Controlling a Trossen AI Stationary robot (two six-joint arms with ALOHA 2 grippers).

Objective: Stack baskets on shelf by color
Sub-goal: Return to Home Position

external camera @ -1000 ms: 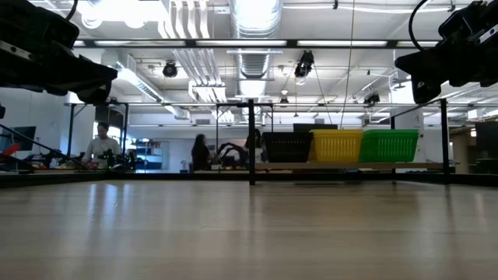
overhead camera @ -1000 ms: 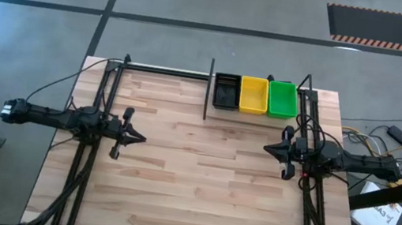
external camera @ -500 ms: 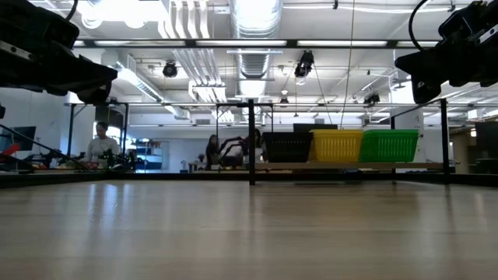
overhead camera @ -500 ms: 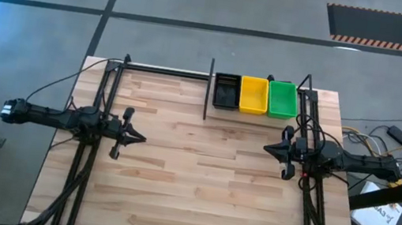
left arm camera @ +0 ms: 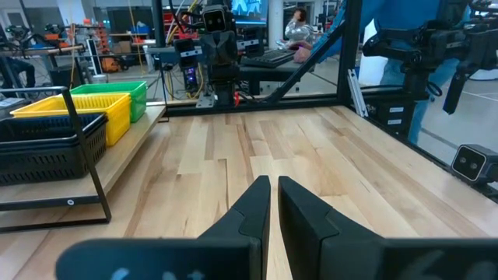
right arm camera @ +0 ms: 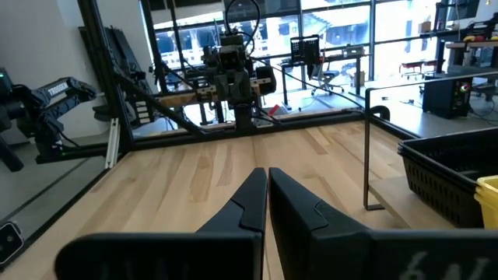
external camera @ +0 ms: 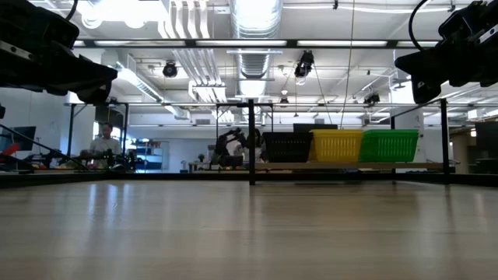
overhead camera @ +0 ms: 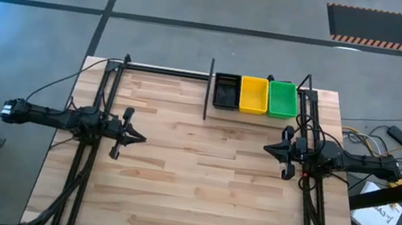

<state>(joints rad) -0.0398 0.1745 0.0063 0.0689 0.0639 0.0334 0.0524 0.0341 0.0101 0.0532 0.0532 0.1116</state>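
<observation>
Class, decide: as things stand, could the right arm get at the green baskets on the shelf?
Probably yes. The right gripper, jaws shut, hovers near the right end of the shelf, where the green baskets sit; only bare tabletop lies between, though a black post stands nearby.

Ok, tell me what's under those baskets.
The shelf bears the black basket, yellow basket and green basket, side by side. Whatever is nested beneath each top one is covered.

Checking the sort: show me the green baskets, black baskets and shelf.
green baskets [overhead camera: 283,99], high view, top basket's floor.
black baskets [overhead camera: 226,92], high view, top basket's floor.
shelf [external camera: 342,166], low view, board's front edge.
</observation>
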